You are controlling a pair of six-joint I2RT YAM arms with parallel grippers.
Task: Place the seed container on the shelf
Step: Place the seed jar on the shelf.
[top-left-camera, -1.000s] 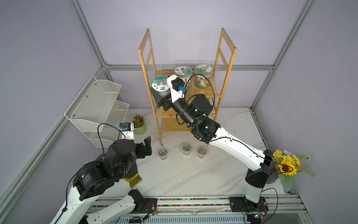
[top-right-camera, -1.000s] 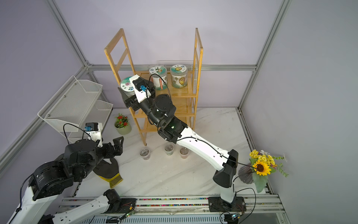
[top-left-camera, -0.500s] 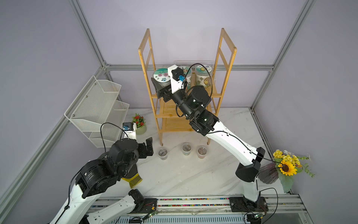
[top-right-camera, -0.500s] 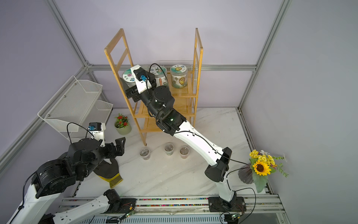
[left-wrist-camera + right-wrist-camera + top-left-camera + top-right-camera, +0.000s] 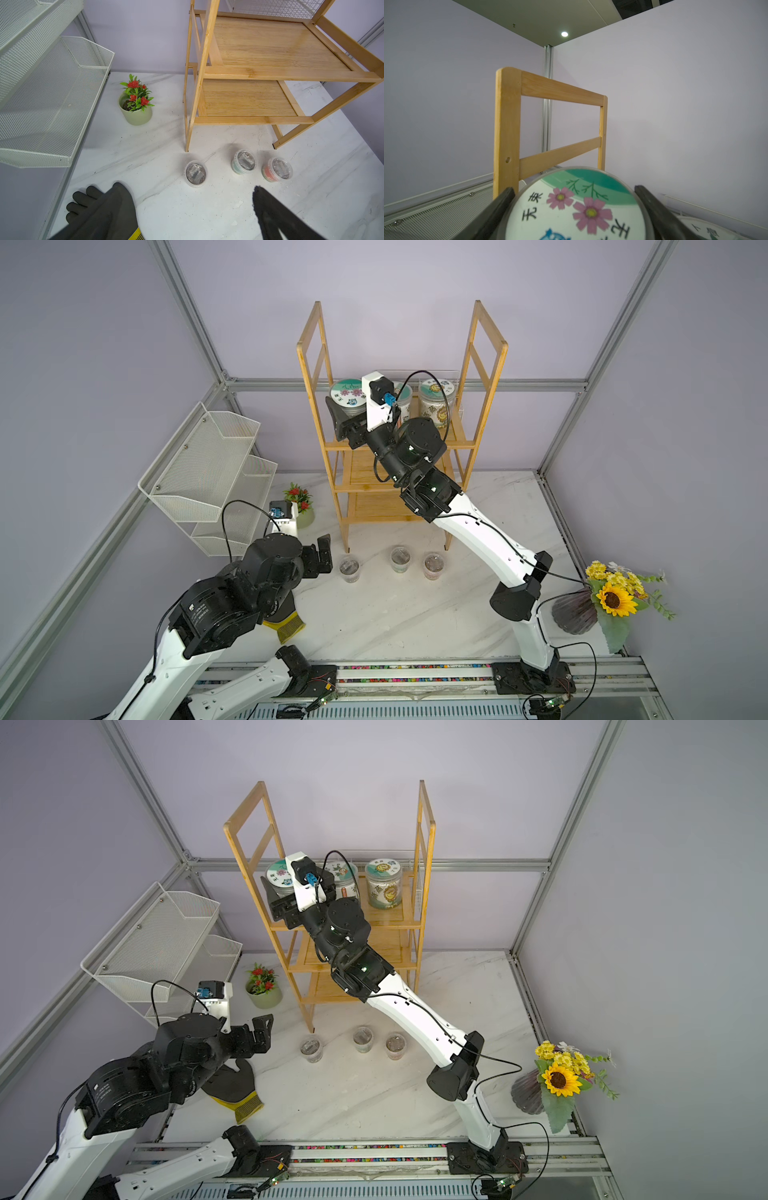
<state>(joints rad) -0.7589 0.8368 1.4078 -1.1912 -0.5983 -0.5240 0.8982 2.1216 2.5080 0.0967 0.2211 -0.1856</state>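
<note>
The seed container (image 5: pixel 347 393) (image 5: pixel 279 872) is a clear jar with a white and green lid printed with pink flowers. It stands upright at the left end of the shelf's (image 5: pixel 457 441) (image 5: pixel 401 921) top tier. My right gripper (image 5: pixel 351 408) (image 5: pixel 291 885) is shut on it. In the right wrist view the two black fingers flank the lid (image 5: pixel 577 209), with the shelf's side frame (image 5: pixel 506 124) just behind. Whether the jar rests on the slats is hidden. My left gripper (image 5: pixel 324 551) (image 5: pixel 262 1028) (image 5: pixel 189 192) hangs open and empty low over the table.
Two more flower-lidded jars (image 5: pixel 436 402) (image 5: pixel 384 883) stand on the same tier. Three small lidded cups (image 5: pixel 400 559) (image 5: pixel 195 174) sit before the shelf's feet. A black glove (image 5: pixel 232 1085), a green flower pot (image 5: pixel 302 508), a white wire basket (image 5: pixel 208 472) and a sunflower vase (image 5: pixel 582 612) surround them.
The right arm has carried the jar up and back, from in front of the shelf's left post to the left end of the top tier. The left arm barely shifted.
</note>
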